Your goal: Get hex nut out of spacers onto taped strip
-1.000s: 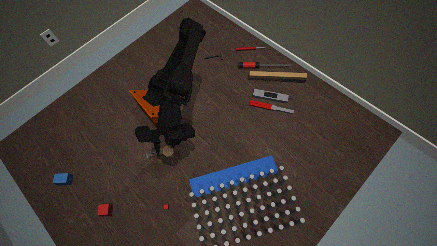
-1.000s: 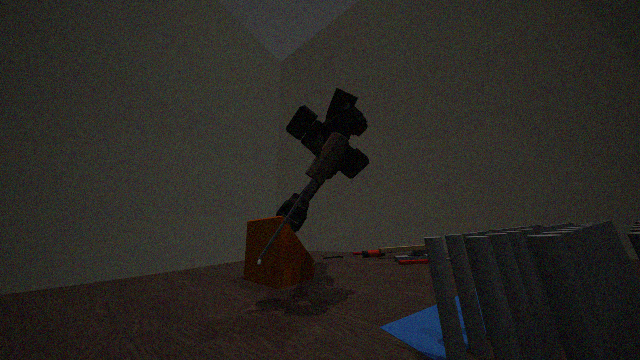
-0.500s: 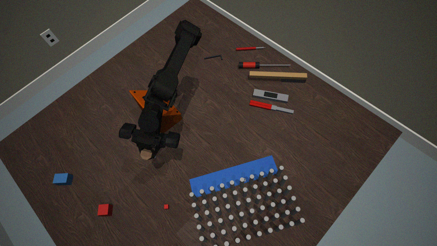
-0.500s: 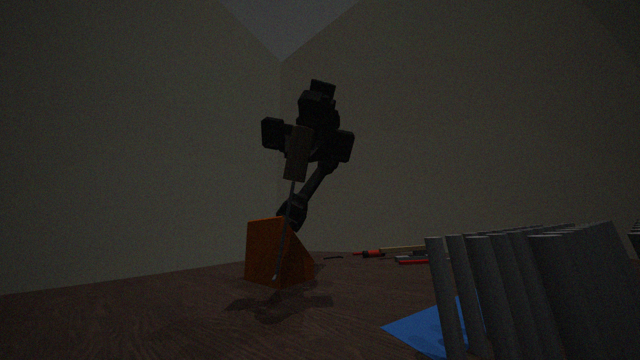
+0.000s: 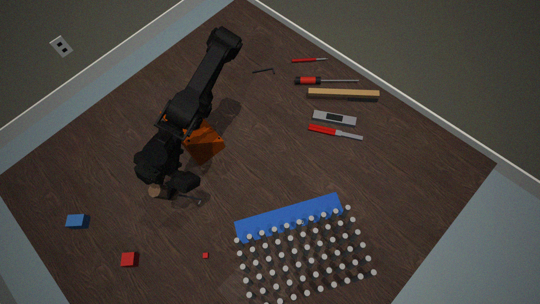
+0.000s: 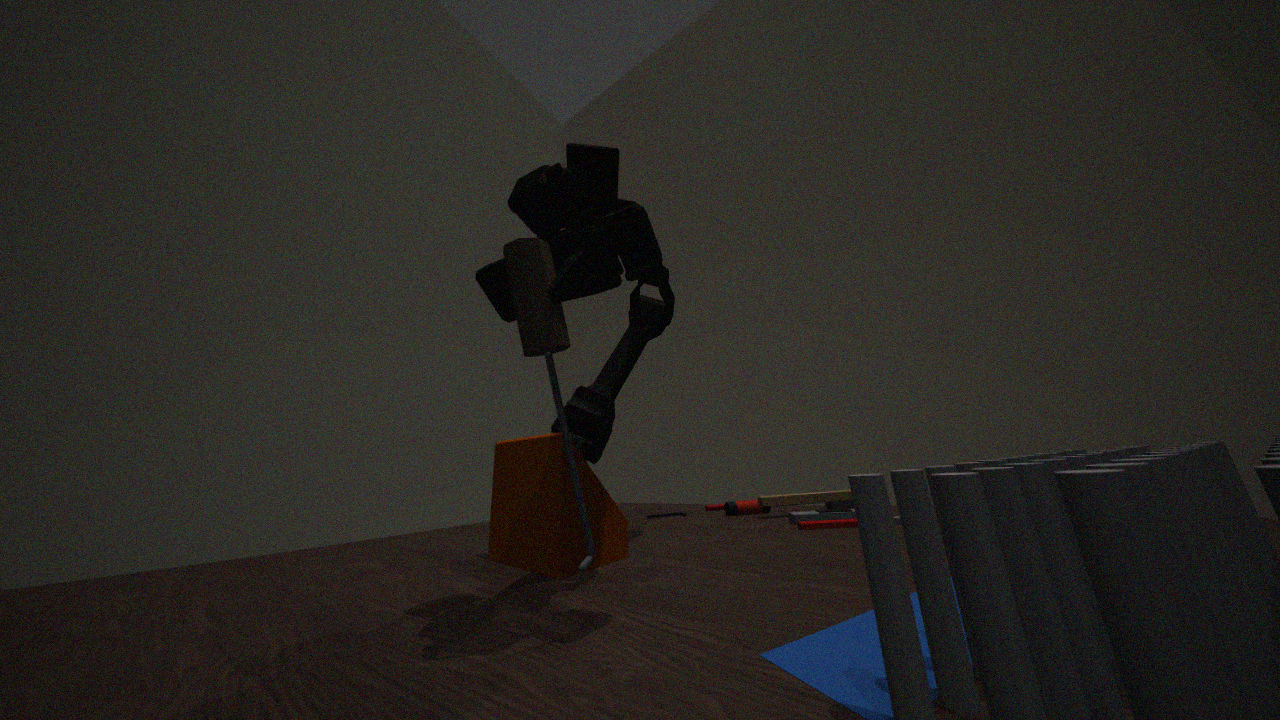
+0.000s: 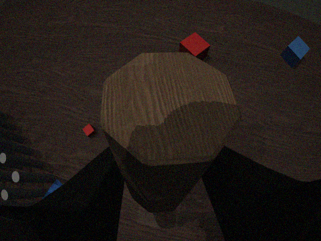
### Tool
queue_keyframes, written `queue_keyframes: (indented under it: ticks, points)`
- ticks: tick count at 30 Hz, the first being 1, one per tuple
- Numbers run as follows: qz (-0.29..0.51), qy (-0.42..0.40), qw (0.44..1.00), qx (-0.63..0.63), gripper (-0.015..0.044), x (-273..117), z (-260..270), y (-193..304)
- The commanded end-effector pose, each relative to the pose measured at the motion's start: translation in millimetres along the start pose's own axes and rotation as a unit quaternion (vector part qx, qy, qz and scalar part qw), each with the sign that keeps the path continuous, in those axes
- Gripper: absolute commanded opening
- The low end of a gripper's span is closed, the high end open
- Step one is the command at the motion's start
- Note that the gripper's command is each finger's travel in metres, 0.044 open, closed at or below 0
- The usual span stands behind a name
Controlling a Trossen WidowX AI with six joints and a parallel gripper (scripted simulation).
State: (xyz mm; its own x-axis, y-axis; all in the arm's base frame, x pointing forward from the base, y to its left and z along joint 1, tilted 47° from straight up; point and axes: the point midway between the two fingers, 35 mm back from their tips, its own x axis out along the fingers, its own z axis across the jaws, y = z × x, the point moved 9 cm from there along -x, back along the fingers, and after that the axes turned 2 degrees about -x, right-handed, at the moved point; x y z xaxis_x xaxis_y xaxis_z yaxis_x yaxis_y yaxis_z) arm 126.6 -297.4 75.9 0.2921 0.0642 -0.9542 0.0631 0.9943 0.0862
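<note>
Gripping the wooden handle (image 5: 154,190) (image 6: 537,300) (image 7: 167,107), the gripper (image 5: 169,188) (image 6: 537,291) (image 7: 160,147) shows no legible label.

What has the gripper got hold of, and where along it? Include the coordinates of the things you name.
The hooked tool, gripped by its wooden handle (image 5: 154,190) (image 6: 537,300) (image 7: 167,87); the metal shaft (image 6: 572,465) hangs free below.

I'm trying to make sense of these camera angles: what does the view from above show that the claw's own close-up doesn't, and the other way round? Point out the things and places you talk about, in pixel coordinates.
Only from above: the slim red-handled screwdriver (image 5: 307,80) and the long wooden bar (image 5: 343,92).

Only close-up: no separate object; just the wooden handle's broad end filling the middle.

Both: the small red cube (image 5: 205,255) (image 7: 88,130) and the blue block (image 5: 75,220) (image 7: 298,47).
</note>
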Motion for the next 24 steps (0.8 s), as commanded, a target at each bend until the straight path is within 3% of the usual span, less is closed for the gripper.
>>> queue_keyframes:
  ticks: [1, 12, 24]
  points:
    - [-0.005, 0.003, 0.998, 0.070, 0.0000, 2.2, -10.5, -9.5]
    - [-0.002, 0.009, 0.966, 0.258, 0.0000, 11.9, -42.0, -26.8]
    - [0.000, 0.015, 0.892, 0.452, 0.0000, 23.0, -78.8, -41.5]
